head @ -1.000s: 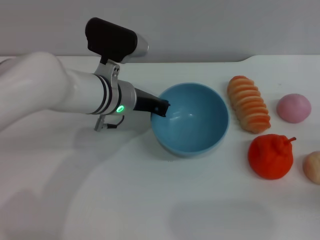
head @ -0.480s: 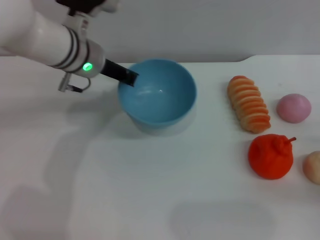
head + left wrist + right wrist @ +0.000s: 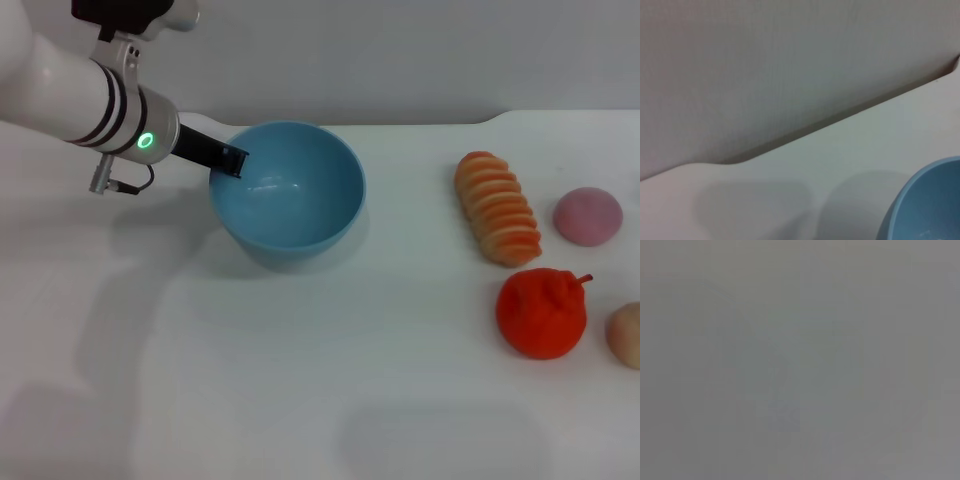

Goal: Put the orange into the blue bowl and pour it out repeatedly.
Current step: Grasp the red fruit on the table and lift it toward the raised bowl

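- The left end effector [image 3: 232, 160] is clamped on the left rim of the blue bowl [image 3: 290, 190], one dark finger showing inside the wall.
- The bowl is empty, tipped slightly, at the back left of the white worktop [image 3: 300, 380].
- The orange [image 3: 541, 312] sits on the worktop well to the right, just in front of a ridged loaf [image 3: 497, 207] and beside a tan ball [image 3: 625, 334].
- A pink ball [image 3: 588, 216] lies behind.
- The right end effector is out of sight.

White table [image 3: 300, 400], plain grey wall [image 3: 400, 50]
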You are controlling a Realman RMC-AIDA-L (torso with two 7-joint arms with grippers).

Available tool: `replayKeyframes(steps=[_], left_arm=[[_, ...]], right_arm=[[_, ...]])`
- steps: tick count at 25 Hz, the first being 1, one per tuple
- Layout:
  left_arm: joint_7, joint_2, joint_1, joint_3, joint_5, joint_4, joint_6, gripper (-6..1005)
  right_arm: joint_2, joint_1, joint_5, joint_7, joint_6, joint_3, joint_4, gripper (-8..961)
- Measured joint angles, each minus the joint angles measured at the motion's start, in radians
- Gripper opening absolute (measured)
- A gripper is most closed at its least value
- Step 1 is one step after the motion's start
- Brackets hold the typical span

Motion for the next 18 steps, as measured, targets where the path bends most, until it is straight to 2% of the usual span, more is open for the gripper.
replayKeyframes(steps=[4, 9, 13, 18], left_arm=[[-0.001, -0.001, 0.008, -0.004, 0.000, -0.003, -0.002, -2], [-0.001, -0.002, 0.010, -0.004, -0.005, -0.005, -0.014, -2], [-0.001, -0.002, 0.005, -0.006, -0.001, -0.003, -0.015, -1], [-0.002, 0.003, -0.003, -0.022, 0.002, 0.002, -0.029, -2]], right_arm=[[-0.003, 0.015, -0.270, 0.445, 0.020, -0.129, -0.268, 760], [-0.002, 0.017, -0.576, 0.891, -0.096, -0.259, -0.597, 759], [-0.008, 0.073, -0.812, 1.072, -0.273, -0.288, -0.744, 759], [-0.010, 0.115, -0.890, 1.111, -0.423, -0.322, -0.785, 758]])
